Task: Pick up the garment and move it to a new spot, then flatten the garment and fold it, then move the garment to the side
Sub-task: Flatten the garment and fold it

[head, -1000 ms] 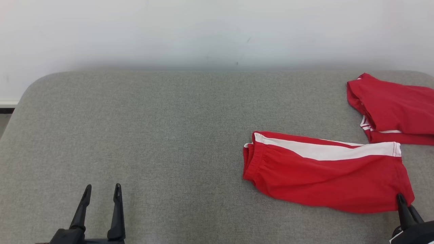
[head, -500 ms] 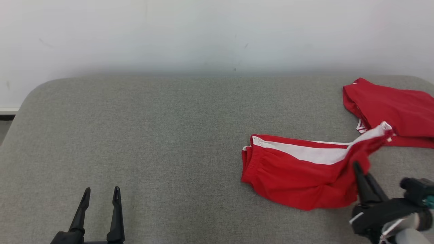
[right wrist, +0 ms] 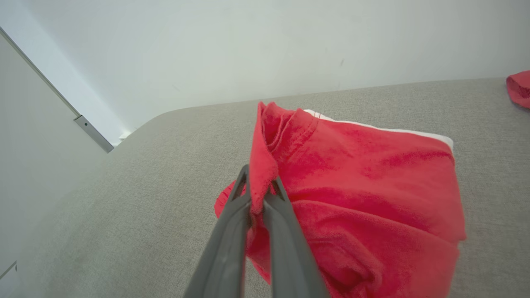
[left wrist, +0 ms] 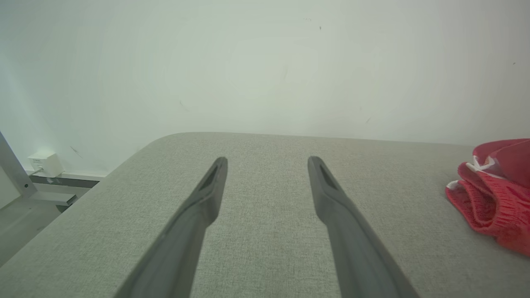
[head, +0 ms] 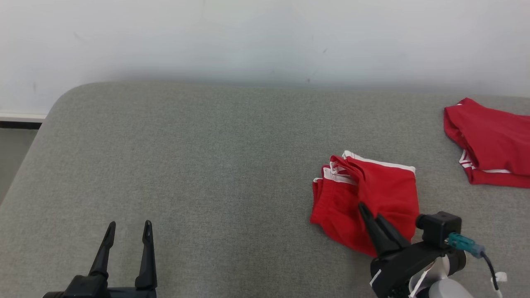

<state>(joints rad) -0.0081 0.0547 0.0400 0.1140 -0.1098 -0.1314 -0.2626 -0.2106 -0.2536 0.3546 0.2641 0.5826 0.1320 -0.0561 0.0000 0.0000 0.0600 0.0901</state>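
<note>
The red garment (head: 385,186), shorts with a white side stripe, lies bunched and doubled over on the right half of the grey fabric-covered table (head: 207,165), its elastic waistband facing left. The right gripper (head: 369,210) reaches in from the near right, and its jaws are closed on a fold of the red cloth. In the right wrist view that fold (right wrist: 265,165) stands up between the two dark fingers of the right gripper (right wrist: 260,176), while the rest of the garment (right wrist: 364,174) spreads to the right with a white edge along its far side. The left gripper (head: 129,224) hovers over bare table at the near left, well apart from the garment, with its jaws wide open and nothing between them. A second red garment (head: 492,145) lies at the table's far right edge, apart from the first.
</note>
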